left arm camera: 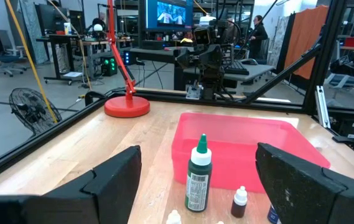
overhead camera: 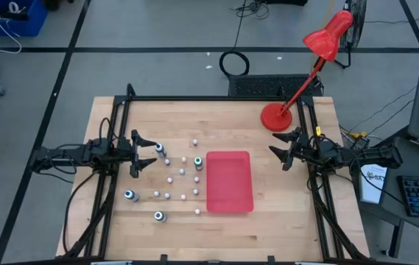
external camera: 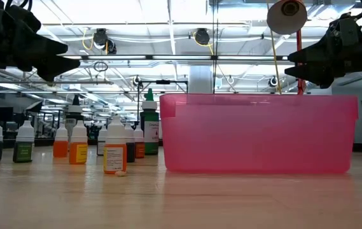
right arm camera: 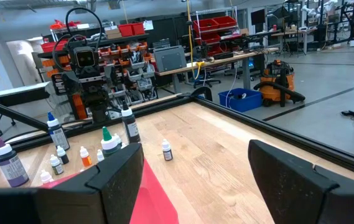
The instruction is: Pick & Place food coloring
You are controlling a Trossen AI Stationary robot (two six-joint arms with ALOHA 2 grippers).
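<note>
while the food coloring [overhead camera: 168, 179] bottles are scattered just beside the red bin [overhead camera: 230, 182], nothing is held. left gripper [overhead camera: 145, 153] and right gripper [overhead camera: 280, 149] are both spread wide open, empty.

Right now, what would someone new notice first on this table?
The deep red rectangular plastic bin lying mid-table, with small food coloring bottles scattered on the wood to its left. A red desk lamp stands at the far right corner. Both end effectors, left and right, hover open at the sides.
</note>
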